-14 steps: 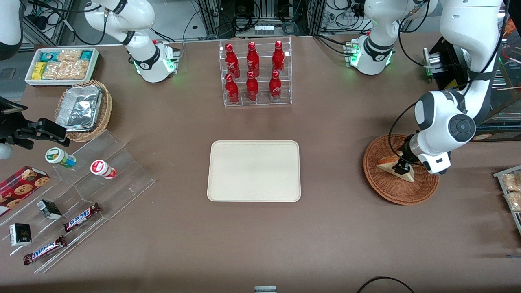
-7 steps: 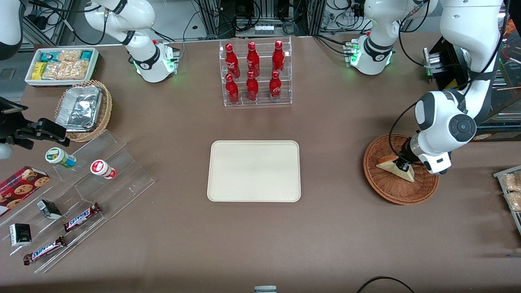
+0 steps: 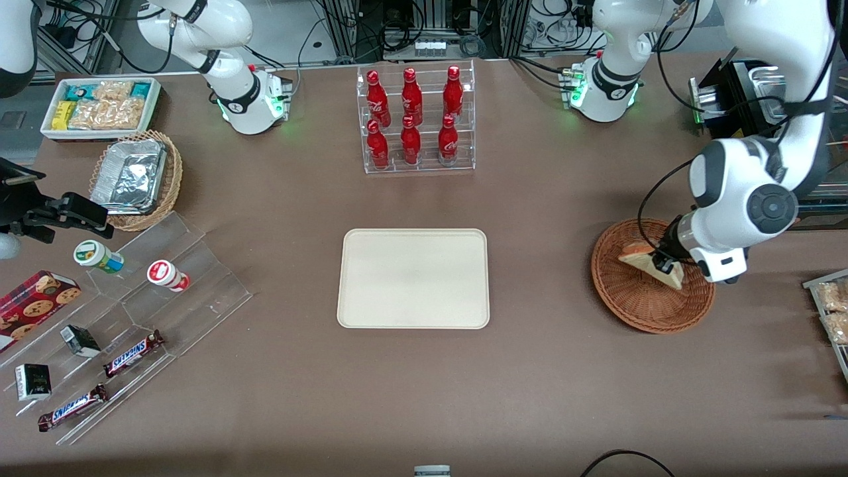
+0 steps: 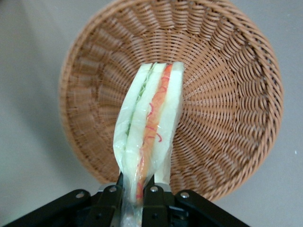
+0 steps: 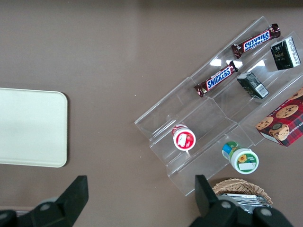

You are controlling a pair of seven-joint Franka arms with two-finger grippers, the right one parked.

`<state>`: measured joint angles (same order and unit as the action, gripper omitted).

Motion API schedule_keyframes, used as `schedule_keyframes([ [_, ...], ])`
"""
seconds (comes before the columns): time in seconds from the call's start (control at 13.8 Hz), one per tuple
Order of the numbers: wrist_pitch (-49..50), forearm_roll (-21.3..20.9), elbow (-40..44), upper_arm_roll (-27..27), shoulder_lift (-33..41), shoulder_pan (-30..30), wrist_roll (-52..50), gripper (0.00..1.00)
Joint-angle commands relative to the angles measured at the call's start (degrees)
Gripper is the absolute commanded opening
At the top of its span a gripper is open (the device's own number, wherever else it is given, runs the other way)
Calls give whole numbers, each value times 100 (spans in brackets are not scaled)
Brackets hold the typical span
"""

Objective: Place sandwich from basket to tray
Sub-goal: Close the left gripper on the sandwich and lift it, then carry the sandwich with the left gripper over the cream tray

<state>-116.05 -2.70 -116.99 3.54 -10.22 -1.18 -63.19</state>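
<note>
The sandwich [image 3: 646,260] [image 4: 149,130], a wrapped wedge of pale bread with a red-orange and green filling stripe, hangs just above the reddish-brown wicker basket [image 3: 636,301] [image 4: 227,90]. My gripper [image 3: 660,265] [image 4: 137,201] is shut on the sandwich's thin end, one black finger on each side. Nothing else lies in the basket under it. The cream tray [image 3: 413,278] [image 5: 28,127] lies flat at the table's middle, toward the parked arm's end from the basket, with nothing on it.
A clear rack of red bottles [image 3: 416,119] stands farther from the camera than the tray. A stepped clear display [image 3: 142,311] with cups and candy bars, a foil-filled wicker basket [image 3: 136,179] and a white snack bin [image 3: 99,106] sit toward the parked arm's end.
My gripper has risen with the sandwich held in it, lifting it off the basket's floor.
</note>
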Motion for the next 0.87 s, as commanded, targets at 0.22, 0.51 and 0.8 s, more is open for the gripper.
schedule_keyframes([
  [0.22,1198,-108,966,-3,195,635,483,7],
  [0.51,1655,-91,1607,41,108,1381,913,7],
  [0.8,1700,-91,1793,50,-24,2120,1194,7],
])
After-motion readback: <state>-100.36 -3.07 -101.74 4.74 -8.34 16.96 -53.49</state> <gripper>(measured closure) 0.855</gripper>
